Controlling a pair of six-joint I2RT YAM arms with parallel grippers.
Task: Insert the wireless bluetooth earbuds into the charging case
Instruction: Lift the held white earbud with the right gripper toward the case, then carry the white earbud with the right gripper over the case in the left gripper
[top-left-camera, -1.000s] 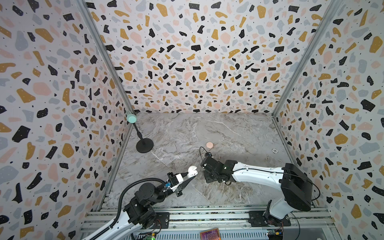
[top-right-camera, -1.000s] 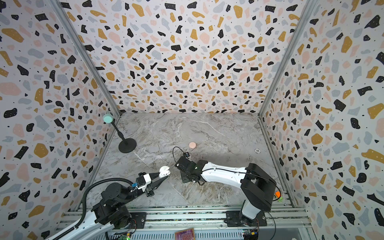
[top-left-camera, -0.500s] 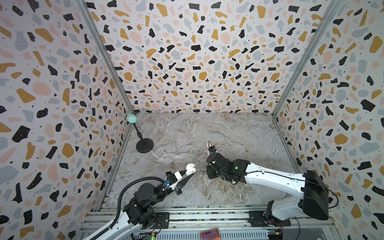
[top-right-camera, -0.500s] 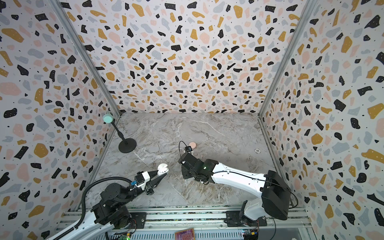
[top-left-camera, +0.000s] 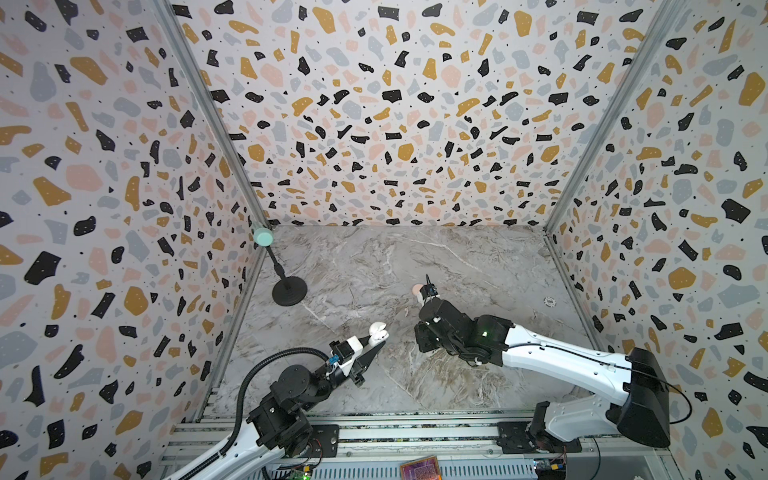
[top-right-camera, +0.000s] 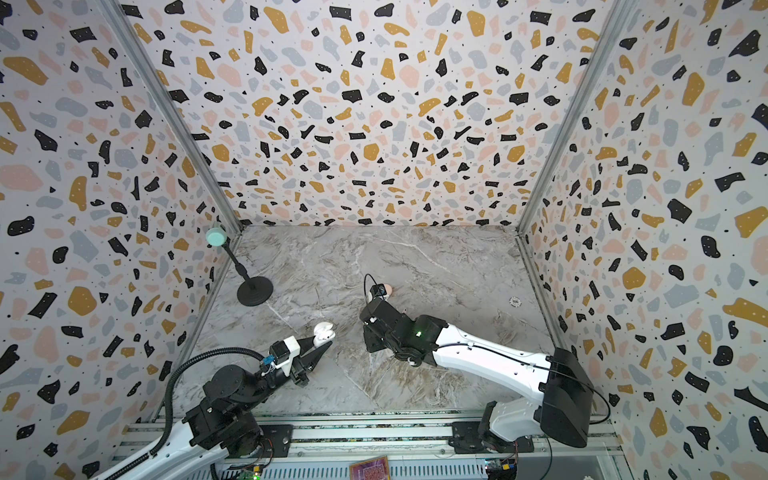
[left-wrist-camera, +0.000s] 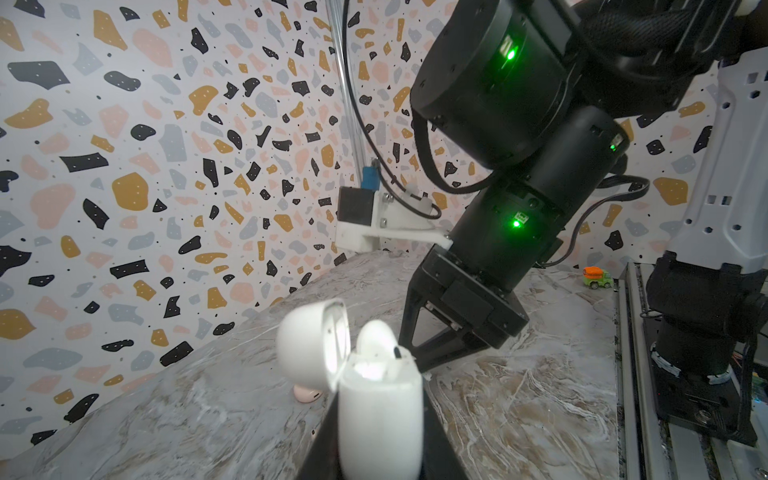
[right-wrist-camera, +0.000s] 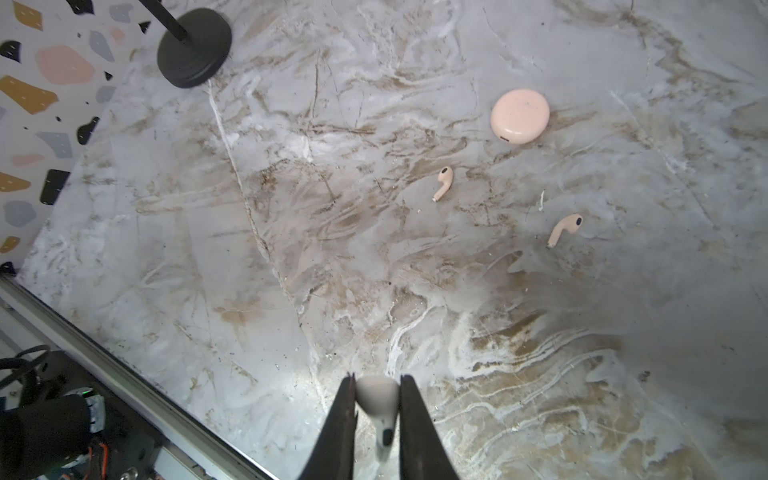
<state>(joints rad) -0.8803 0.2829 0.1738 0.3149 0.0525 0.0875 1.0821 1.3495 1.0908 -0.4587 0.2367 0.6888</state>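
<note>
My left gripper (left-wrist-camera: 380, 401) is shut on a white charging case (left-wrist-camera: 380, 415), held upright with its lid (left-wrist-camera: 309, 345) flipped open; both top views show it (top-left-camera: 378, 332) (top-right-camera: 323, 332). One white earbud (left-wrist-camera: 376, 340) sits in the case. My right gripper (right-wrist-camera: 377, 401) is shut on another white earbud (right-wrist-camera: 377, 399), stem pointing back between the fingers. Its black fingers (left-wrist-camera: 419, 332) are still short of the open case, lower and off to its right. A closed round pink case (right-wrist-camera: 519, 116) (top-left-camera: 415, 289) lies on the marble, with two pink earbuds (right-wrist-camera: 442, 183) (right-wrist-camera: 565, 228) lying loose near it.
A black round-based stand (top-left-camera: 289, 291) with a mint ball (top-left-camera: 262, 237) on top leans at the back left by the wall. A small white disc (top-left-camera: 550, 302) lies at the right. A toy truck (left-wrist-camera: 597, 278) sits near the front rail (top-left-camera: 374, 436). Terrazzo walls enclose three sides.
The right arm's elbow has swung out to the right and its wrist has turned, its camera now covering part of the pink case. The left gripper with the white case has barely shifted.
</note>
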